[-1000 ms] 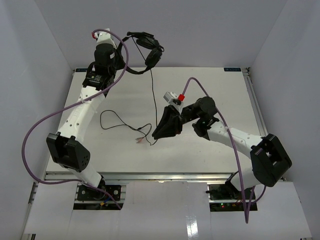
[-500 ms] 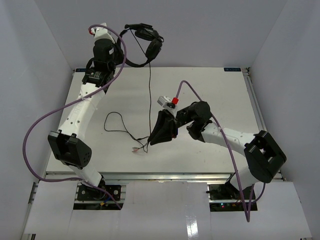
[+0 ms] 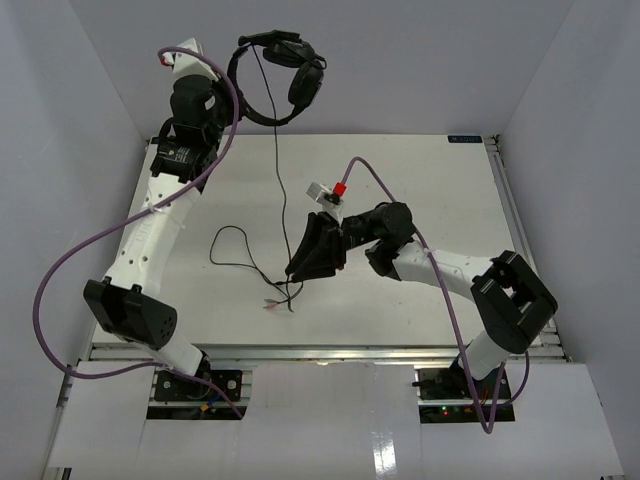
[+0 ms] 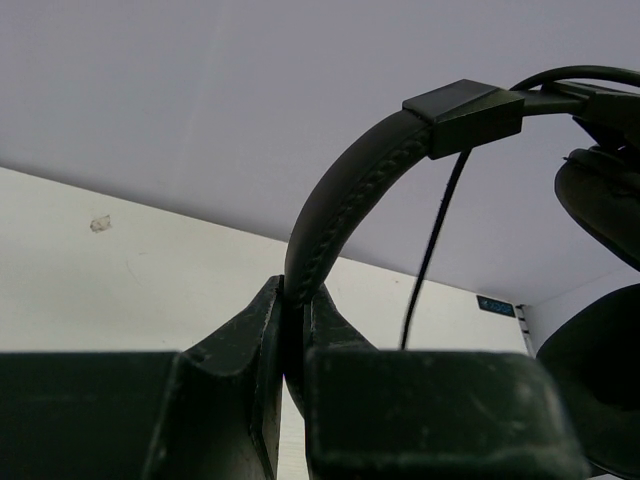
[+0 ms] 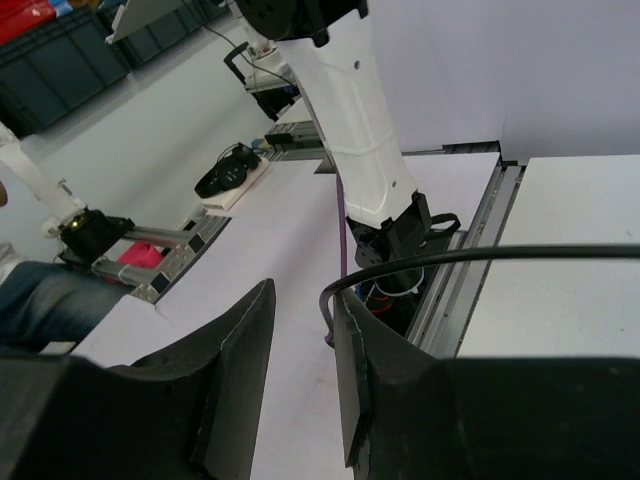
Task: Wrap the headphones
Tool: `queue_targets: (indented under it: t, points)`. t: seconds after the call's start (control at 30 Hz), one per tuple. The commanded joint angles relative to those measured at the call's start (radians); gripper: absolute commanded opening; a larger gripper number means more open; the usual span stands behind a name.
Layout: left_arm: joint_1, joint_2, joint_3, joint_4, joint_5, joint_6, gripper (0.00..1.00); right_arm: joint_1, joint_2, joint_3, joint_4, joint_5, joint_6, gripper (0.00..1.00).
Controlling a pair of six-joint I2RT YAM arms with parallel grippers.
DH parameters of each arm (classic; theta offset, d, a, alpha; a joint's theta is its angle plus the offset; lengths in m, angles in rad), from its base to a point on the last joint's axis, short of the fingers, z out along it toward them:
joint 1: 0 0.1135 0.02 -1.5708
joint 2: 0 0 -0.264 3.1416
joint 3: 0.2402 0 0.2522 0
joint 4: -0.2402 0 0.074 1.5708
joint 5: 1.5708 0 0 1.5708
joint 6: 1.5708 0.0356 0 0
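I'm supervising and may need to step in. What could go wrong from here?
The left gripper pinches only the thin headband of the headphones, held high; they could swivel or slip. The cable just hooks over one finger of the right gripper, jaws apart, so it may slide off. The slack loop on the table could tangle.

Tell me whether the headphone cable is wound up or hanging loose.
Loose. The cable drops from the headphones, held up by the left tool, to the table and lies there in an open loop.
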Motion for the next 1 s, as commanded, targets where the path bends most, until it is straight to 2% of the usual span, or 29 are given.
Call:
queue_targets:
  t: [0.0,0.23,0.57,0.83,0.97]
  points:
    - [0.006,-0.116,0.012,0.059,0.026,-0.045,0.00,0.005,0.039,0.052,0.275,0.081,0.093,0.39]
    - [0.005,-0.132,0.027,0.059,0.061,-0.075,0.00,0.008,0.079,0.042,0.347,0.174,0.147,0.46]
    - [0.006,-0.145,0.026,0.056,0.070,-0.086,0.00,0.108,0.163,0.130,0.445,0.214,0.274,0.43]
    - [0.006,-0.135,0.023,0.056,0.021,-0.038,0.00,0.185,0.134,0.100,0.486,0.240,0.306,0.24]
    - [0.006,-0.140,0.011,0.056,0.002,-0.018,0.00,0.182,0.097,0.068,0.482,0.227,0.287,0.09]
